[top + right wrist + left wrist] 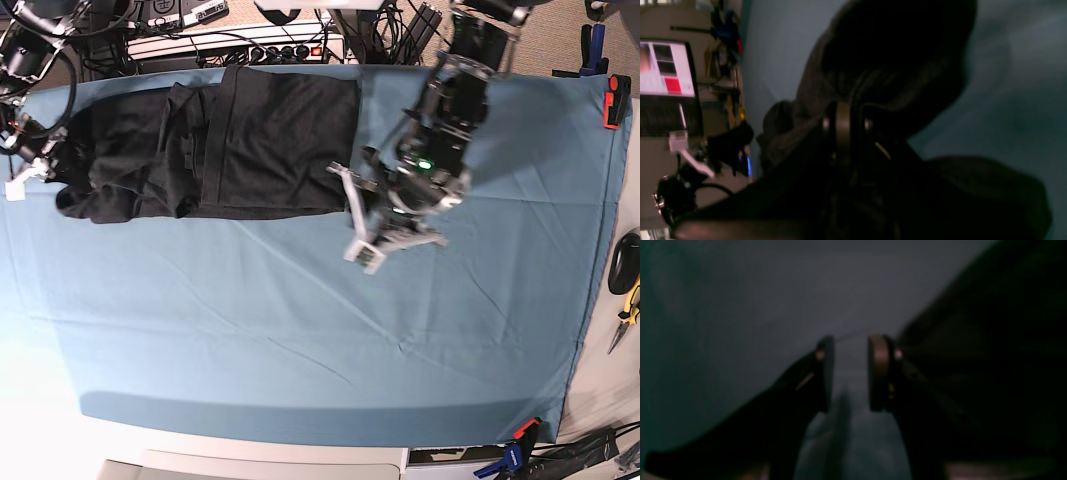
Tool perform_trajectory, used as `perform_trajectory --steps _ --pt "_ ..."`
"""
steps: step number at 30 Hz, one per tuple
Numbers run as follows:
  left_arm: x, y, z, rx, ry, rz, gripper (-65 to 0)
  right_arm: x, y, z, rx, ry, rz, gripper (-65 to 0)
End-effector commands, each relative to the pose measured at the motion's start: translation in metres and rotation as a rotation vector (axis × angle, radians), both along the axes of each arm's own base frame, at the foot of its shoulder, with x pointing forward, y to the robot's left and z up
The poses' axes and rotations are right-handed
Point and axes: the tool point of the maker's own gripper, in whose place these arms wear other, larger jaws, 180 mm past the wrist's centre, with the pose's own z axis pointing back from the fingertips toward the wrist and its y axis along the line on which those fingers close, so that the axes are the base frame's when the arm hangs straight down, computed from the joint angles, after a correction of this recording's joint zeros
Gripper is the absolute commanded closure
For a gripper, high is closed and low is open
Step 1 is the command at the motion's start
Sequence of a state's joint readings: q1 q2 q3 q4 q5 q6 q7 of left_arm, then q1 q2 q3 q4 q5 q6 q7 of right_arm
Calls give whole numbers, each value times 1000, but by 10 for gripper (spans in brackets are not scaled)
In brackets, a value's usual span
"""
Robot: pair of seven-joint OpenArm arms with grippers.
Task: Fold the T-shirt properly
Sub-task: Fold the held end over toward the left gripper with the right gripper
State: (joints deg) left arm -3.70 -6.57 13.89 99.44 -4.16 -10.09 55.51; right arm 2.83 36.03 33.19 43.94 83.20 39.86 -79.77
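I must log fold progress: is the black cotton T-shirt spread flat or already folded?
Partly folded: the black cotton T-shirt lies as a narrow band on the blue table cloth, with layered overlaps showing.

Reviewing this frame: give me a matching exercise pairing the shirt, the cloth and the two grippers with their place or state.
Things:
1. T-shirt
2. table cloth
3. left gripper
4. right gripper

States:
A. blue, spread over the table
B. shut on black fabric
C. open, over bare cloth beside the shirt's edge
D. black, partly folded, lying along the far side

Pairs: 1-D, 2-A, 3-C, 4-B
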Motion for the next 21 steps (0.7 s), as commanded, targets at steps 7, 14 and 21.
perform_trajectory --steps 7,14,21 --pt "13 39 10 -25 -27 76 -185 8 33 38 -129 -142 149 0" --pt "12 43 9 -35 -20 85 -185 2 90 78 -268 -293 329 0" --pt "12 44 9 -33 -19 85 -185 -16 148 95 -278 -398 411 0"
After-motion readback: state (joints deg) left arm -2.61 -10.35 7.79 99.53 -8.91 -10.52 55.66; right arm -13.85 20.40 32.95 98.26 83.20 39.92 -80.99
